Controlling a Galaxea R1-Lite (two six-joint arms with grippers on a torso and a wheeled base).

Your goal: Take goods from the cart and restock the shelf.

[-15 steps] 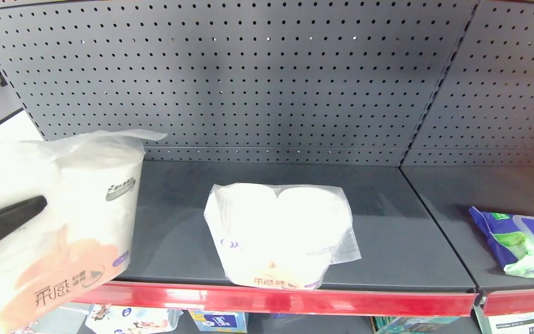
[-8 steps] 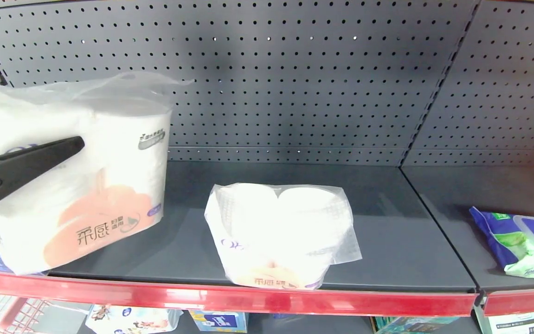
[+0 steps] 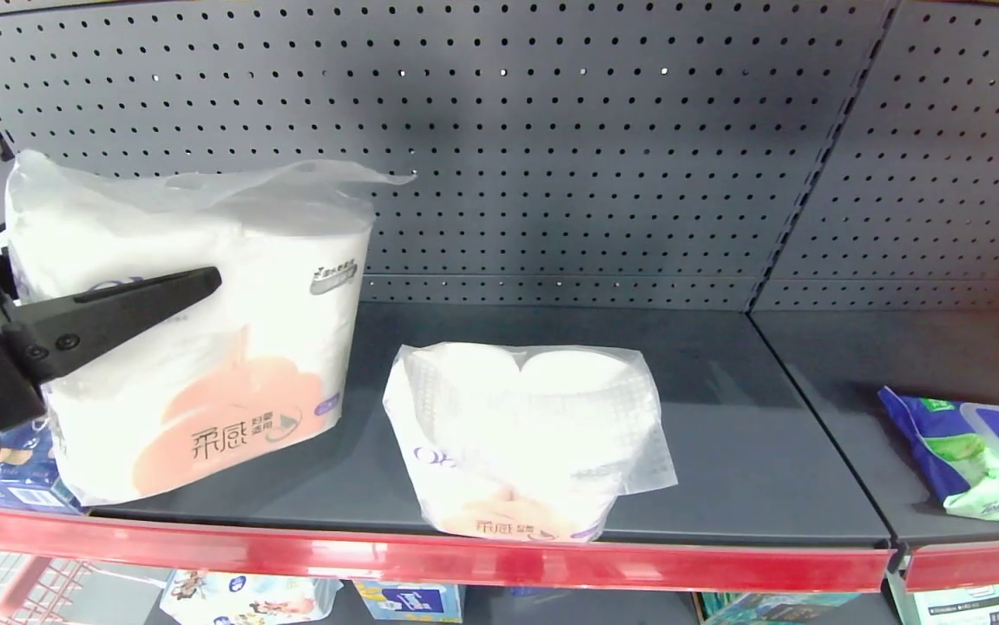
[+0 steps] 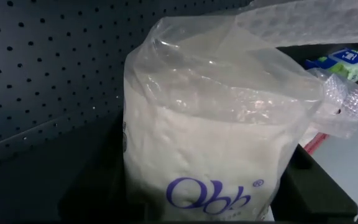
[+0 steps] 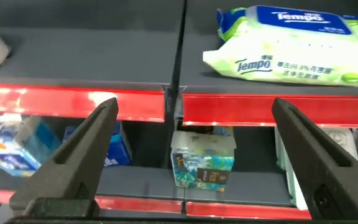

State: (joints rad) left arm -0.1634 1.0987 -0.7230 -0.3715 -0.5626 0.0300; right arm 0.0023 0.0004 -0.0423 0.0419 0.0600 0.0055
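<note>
Clamping the tissue pack (image 3: 204,365), left pincer (image 3: 191,279) has shifted rightward over shelf (image 3: 725,434).

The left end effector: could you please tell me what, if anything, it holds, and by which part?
The left end effector grips the pack of toilet rolls across its sides, about halfway up.

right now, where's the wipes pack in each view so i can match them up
Head view: wipes pack lies far right, on the right-hand shelf.
Left wrist view: wipes pack sits far off, beyond the held toilet paper pack.
Right wrist view: wipes pack lies on the shelf just behind the red strip.
Shared landmark: the red strip along the shelf front.
</note>
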